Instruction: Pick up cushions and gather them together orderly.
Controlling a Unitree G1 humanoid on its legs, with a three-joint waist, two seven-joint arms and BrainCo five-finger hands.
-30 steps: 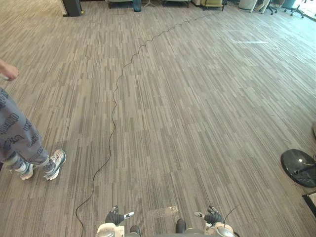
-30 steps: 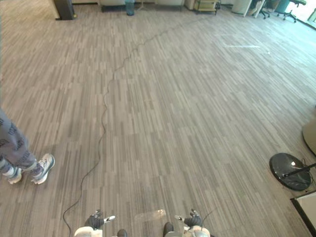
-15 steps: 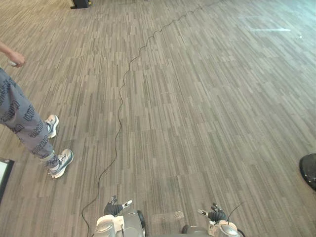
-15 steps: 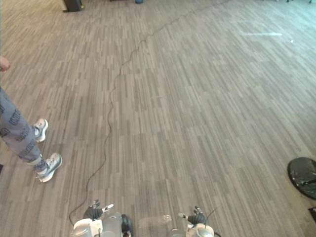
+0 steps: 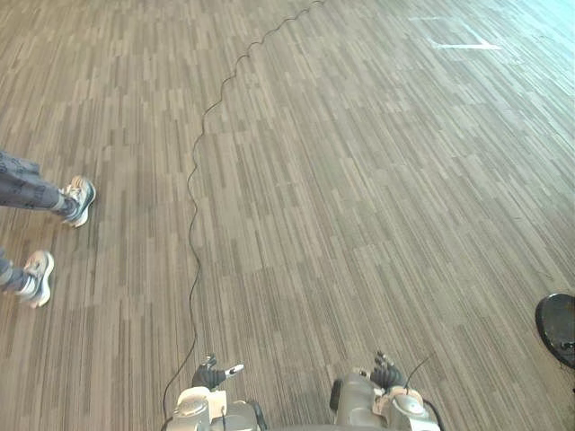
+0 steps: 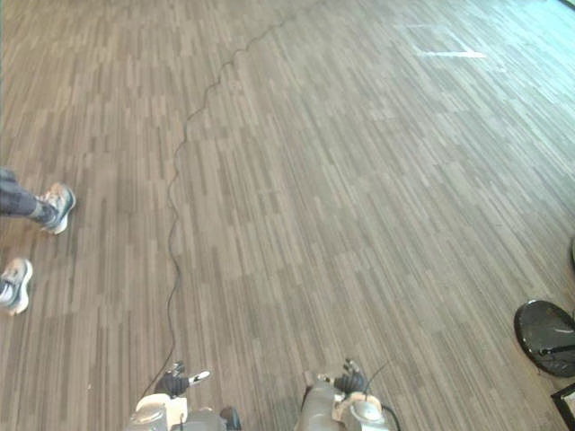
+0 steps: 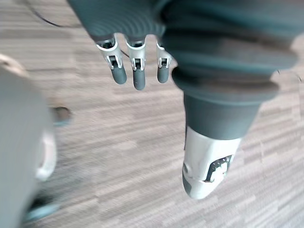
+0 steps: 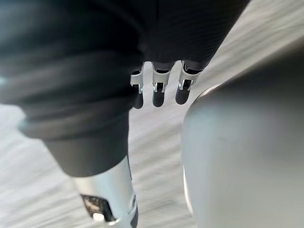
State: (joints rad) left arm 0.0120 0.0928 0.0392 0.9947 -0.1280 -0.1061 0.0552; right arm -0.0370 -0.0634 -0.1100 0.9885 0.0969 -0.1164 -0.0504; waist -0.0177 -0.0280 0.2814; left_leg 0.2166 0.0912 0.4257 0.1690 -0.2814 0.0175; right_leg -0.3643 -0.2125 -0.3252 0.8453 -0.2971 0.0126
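My left hand point(image 5: 210, 373) hangs low at the bottom edge of the eye views, over the striped grey carpet floor point(image 5: 341, 180). In the left wrist view its fingers point(image 7: 137, 67) point down, relaxed and straight, holding nothing. My right hand point(image 5: 387, 372) hangs at the same height further right. Its fingers point(image 8: 159, 90) are also straight and hold nothing, with the thumb point(image 8: 110, 199) apart from them.
A person's legs and pale sneakers point(image 5: 75, 199) stand at the left edge, with the second shoe point(image 5: 34, 277) closer to me. A round black base point(image 6: 544, 337) lies on the floor at the far right.
The whole picture has shifted, so the camera moved. The person has stepped further to the left edge. Both hands hang as before.
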